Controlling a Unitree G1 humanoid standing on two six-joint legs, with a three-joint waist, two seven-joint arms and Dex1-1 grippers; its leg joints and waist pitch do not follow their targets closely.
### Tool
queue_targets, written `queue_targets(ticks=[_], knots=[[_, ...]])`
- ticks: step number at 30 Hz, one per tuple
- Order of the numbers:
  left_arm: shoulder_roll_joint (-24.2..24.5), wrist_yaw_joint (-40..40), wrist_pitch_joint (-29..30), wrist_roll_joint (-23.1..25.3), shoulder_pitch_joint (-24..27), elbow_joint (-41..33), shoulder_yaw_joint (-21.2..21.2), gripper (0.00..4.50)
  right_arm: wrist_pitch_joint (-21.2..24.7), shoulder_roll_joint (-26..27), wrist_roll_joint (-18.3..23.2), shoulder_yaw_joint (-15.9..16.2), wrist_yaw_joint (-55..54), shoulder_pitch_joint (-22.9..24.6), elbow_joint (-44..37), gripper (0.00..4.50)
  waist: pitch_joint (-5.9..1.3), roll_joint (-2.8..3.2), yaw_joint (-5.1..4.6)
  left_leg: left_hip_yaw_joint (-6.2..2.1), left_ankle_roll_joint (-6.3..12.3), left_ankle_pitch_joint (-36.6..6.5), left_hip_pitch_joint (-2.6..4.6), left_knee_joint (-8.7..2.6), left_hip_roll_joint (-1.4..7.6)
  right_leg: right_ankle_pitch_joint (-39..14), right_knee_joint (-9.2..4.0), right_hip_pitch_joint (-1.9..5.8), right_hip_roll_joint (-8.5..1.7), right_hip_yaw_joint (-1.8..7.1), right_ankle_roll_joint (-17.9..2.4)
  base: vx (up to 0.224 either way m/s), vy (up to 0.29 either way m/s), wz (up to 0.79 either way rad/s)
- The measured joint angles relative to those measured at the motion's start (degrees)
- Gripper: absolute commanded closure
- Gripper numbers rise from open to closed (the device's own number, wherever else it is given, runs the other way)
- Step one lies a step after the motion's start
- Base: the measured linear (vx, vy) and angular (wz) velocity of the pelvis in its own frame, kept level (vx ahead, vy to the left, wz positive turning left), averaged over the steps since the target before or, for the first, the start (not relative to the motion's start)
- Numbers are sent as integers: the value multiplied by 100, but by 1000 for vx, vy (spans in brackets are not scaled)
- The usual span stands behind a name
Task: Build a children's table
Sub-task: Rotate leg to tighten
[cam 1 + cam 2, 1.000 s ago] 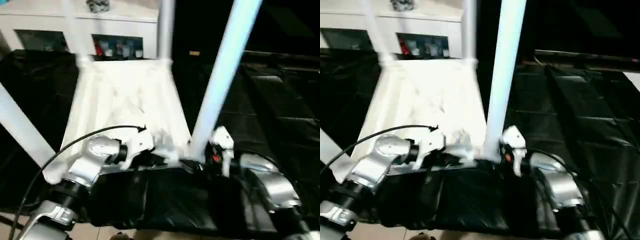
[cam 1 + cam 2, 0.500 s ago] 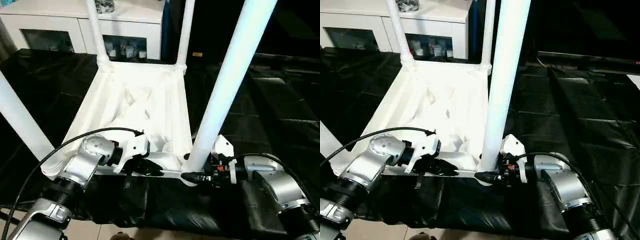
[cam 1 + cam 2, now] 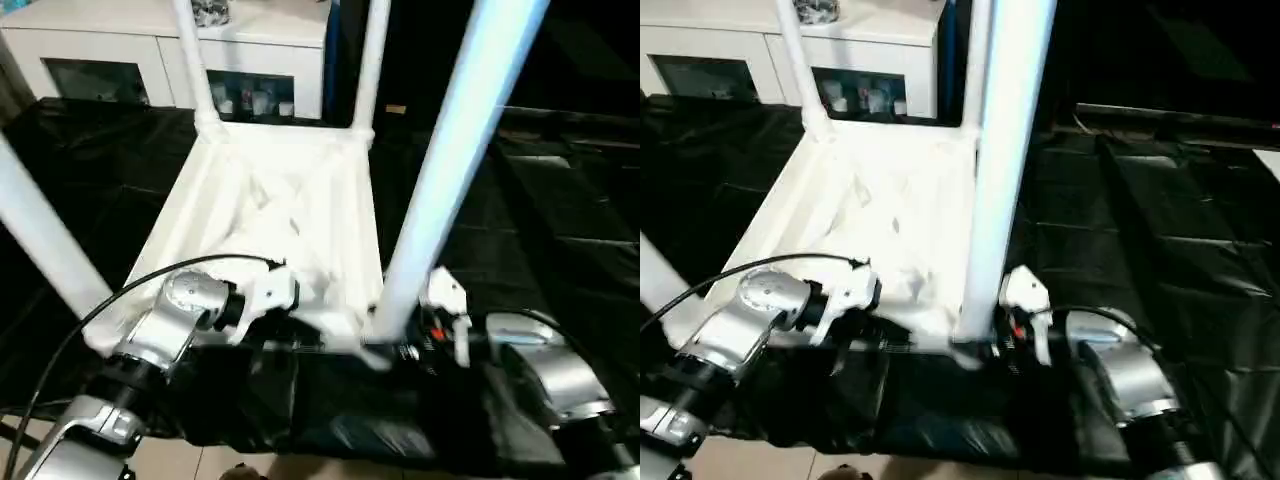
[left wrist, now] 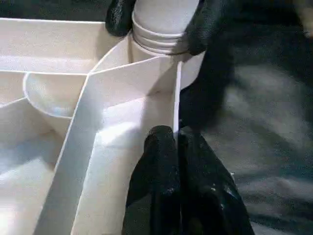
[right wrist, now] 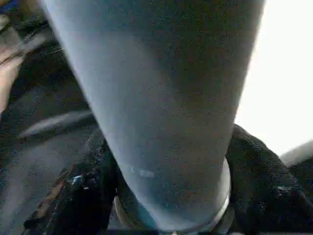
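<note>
Four white legs stand up from the top (image 3: 270, 215), which lies upside down on the black-draped bench (image 3: 560, 230), with its ribbed underside facing up. Two far legs (image 3: 193, 60) rise from the far corners, one leg (image 3: 40, 235) rises at the near left corner, and the near right leg (image 3: 450, 170) stands in the socket just in front of the robot. The right gripper (image 3: 405, 352) is at the base of this leg: its fingers (image 5: 83, 196) are spread moderately and sit on both sides of the tube, closed around it just above the ringed end, as the right wrist view shows. The left gripper (image 4: 177, 139) has its fingers pressed tightly together, with the thin near wall of the top between them; the tips lie at the near wall of the top, close to that same corner socket. In the left wrist view the other gripper's black fingers (image 4: 203, 24) are on the two sides of the leg base. Behind the bench stands a white cabinet (image 3: 150, 45) with small things behind its glass doors. A black cable (image 3: 120, 295) runs over the left forearm.
</note>
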Motion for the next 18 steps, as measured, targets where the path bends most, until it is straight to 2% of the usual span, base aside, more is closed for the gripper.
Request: queue_targets(ticks=[2,4,9,14,15,18], knots=[[-198,428,143,131,-29,25,32,450,-1,329,-37,-215,-753,-73,197,178,2,-4,-87,-10,0,0,4,1,0,-2,-10,-1,0,-1,4,0,0,0],[-329,629,242,163,-29,23,39,450,4,448,-54,-301,-1129,-106,261,178,1,-5,-133,-11,0,0,4,1,-1,-2,-21,-2,0,-1,5,0,0,0],[-691,1261,750,308,-27,-59,96,450,-1,983,-340,-508,-2288,-150,327,178,-5,-8,-134,-11,0,0,16,-5,-1,1,-19,0,0,-1,5,0,0,0],[-991,1645,998,421,-27,-92,89,450,-174,1167,-698,-537,-2999,-257,538,178,-29,-19,-125,-9,0,0,19,-5,-6,1,-30,8,0,4,6,0,0,0],[-1000,1660,1010,421,-27,-95,88,450,-228,1173,-717,-537,-3011,-265,576,124,-31,-16,-126,-9,0,0,19,-5,-7,1,-30,8,-1,7,6,0,0,0],[-1020,1681,1032,421,-27,-107,81,450,-252,1207,-758,-536,-3044,-289,615,101,-31,-15,-125,-9,0,0,19,-5,-7,1,-30,9,0,7,6,0,0,0]])
